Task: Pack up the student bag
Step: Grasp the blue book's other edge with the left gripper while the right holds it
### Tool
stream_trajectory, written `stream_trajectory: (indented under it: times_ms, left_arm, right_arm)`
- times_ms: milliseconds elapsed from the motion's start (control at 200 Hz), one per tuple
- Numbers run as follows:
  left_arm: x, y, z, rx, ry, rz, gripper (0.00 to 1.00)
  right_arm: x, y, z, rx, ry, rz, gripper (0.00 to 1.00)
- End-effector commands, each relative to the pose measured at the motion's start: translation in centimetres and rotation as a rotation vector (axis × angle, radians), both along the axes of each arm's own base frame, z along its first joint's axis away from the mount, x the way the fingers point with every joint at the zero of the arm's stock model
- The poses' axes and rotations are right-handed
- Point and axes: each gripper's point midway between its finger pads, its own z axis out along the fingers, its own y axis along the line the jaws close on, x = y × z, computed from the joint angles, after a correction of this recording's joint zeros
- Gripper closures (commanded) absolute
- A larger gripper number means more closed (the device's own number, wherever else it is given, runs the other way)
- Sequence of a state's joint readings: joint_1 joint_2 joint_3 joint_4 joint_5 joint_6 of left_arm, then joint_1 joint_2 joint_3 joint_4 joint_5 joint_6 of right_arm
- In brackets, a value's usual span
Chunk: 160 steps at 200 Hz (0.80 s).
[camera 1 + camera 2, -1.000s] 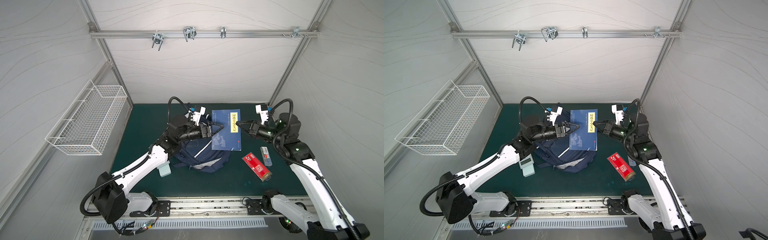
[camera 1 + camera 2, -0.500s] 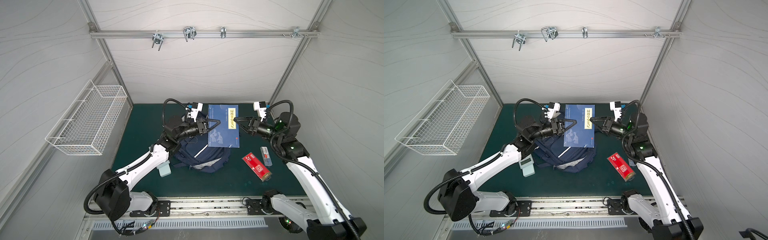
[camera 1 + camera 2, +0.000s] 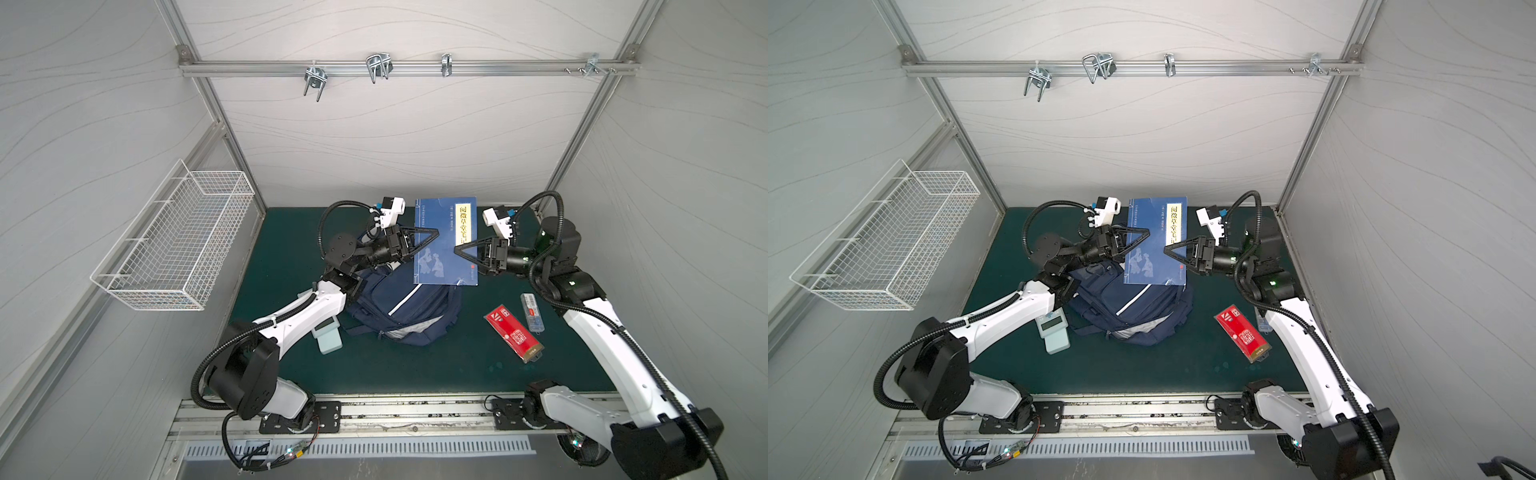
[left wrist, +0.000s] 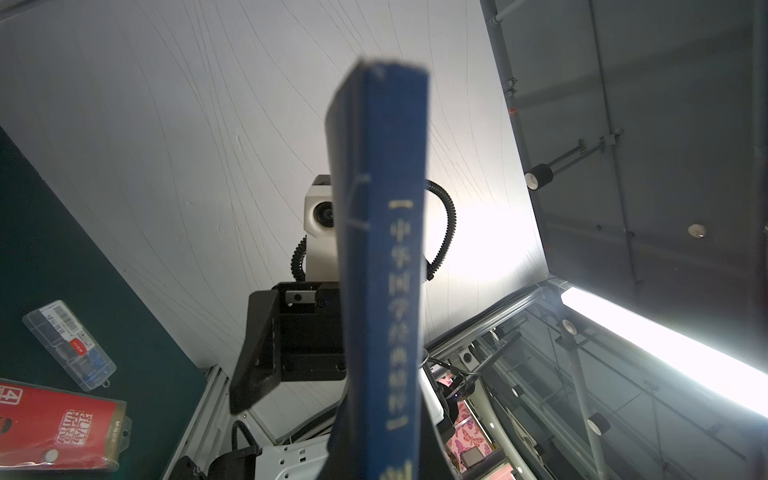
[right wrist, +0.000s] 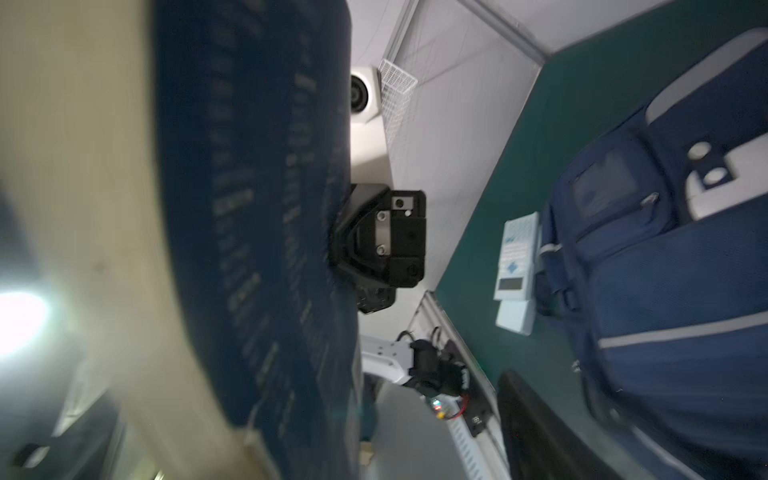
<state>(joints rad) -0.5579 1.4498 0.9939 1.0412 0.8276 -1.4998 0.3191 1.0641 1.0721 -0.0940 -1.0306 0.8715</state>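
Over the bag [image 3: 409,309] lying on the counter [image 3: 282,257], the left hand [image 3: 435,232] now pinches the upright book [image 3: 442,266] while the right hand [image 3: 457,249] has just spread off it, so the handover's basically done and bagging it looks next.

Student bag [image 3: 411,307] in navy woven cloth; blue book [image 3: 440,253] with matt paper cover; red packet [image 3: 513,332] in glossy plastic.

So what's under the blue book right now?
The book is held up off the table by the left gripper, roughly over the far end of the backpack and the green mat. In both top views it hides the backpack's far edge.
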Motion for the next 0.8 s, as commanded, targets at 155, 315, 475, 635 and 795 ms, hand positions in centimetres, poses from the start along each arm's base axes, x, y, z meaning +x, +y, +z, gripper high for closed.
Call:
stream_trajectory:
  times_ms: [155,315,475,635,795]
  left_arm:
    - [-2.4,1.1,3.5,-0.101,-0.136,-0.063,1.0]
    - [-2.1,1.2,2.9,-0.097,-0.125,-0.073,1.0]
    - [-1.5,0.9,1.2,-0.039,-0.113,-0.047,1.0]
    - [1.4,0.6,-4.3,0.232,-0.03,0.119,0.61]
    - [2.8,3.4,-12.1,0.784,-0.076,0.391,0.29]
  right_arm:
    - [-0.8,0.1,1.0,0.019,-0.033,0.027,0.71]
    - [-0.9,-0.2,1.6,0.021,-0.047,0.018,0.72]
    - [-1.1,-0.3,2.0,0.023,-0.062,0.009,0.99]
    - [-0.7,-0.9,1.6,-0.009,-0.054,-0.058,1.0]
    - [2.9,-4.6,-2.2,-0.163,0.073,-0.304,1.0]
